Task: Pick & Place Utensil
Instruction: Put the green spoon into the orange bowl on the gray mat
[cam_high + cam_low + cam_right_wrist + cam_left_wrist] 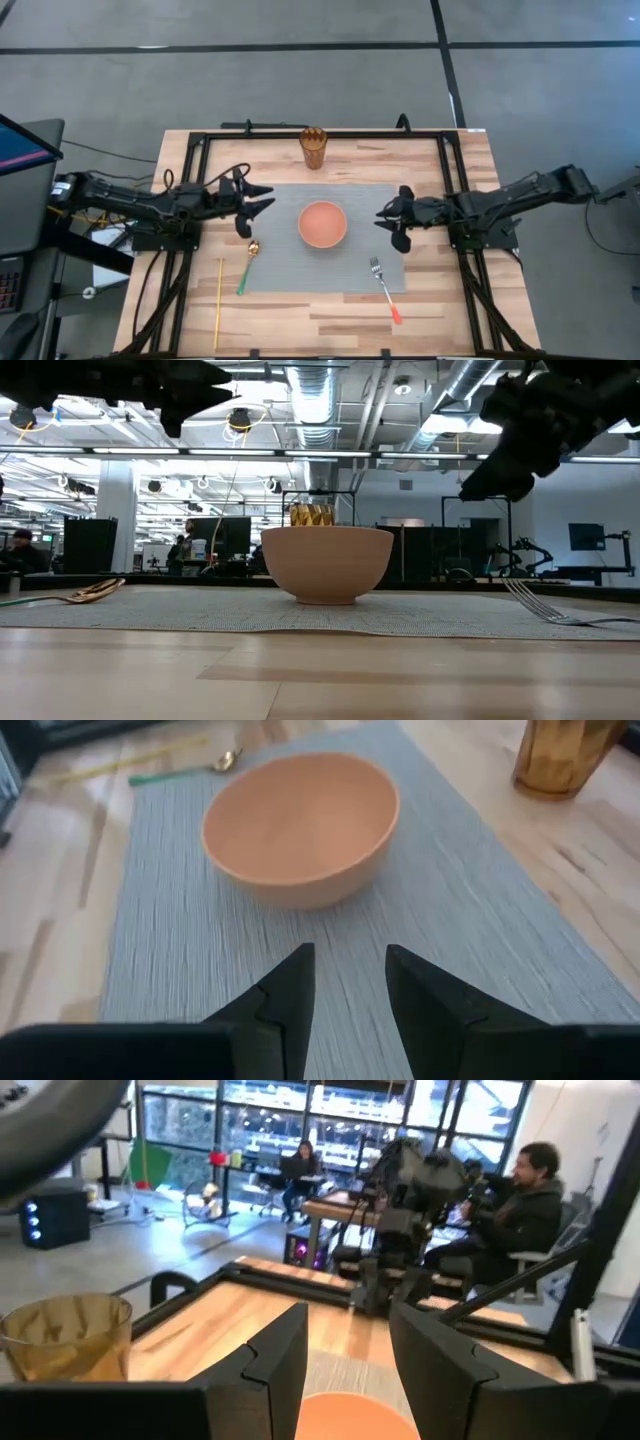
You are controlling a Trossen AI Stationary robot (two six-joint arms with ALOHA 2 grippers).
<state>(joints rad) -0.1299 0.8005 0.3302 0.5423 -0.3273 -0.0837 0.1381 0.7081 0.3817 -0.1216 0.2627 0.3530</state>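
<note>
An orange bowl (322, 223) stands on the middle of a grey placemat (300, 275). A gold spoon with a green handle (247, 265) lies across the mat's left edge. A silver fork with a red handle (385, 289) lies at the mat's near right corner. A yellow stick (218, 302) lies on the wood left of the mat. My left gripper (262, 199) hovers open above the mat's left side. My right gripper (385, 222) hovers open above the mat's right side, pointing at the bowl (300, 820).
An amber glass cup (313, 147) stands on the wood beyond the mat's far edge. A black frame (320, 133) runs around the tabletop. People sit in the room beyond the table (520, 1200).
</note>
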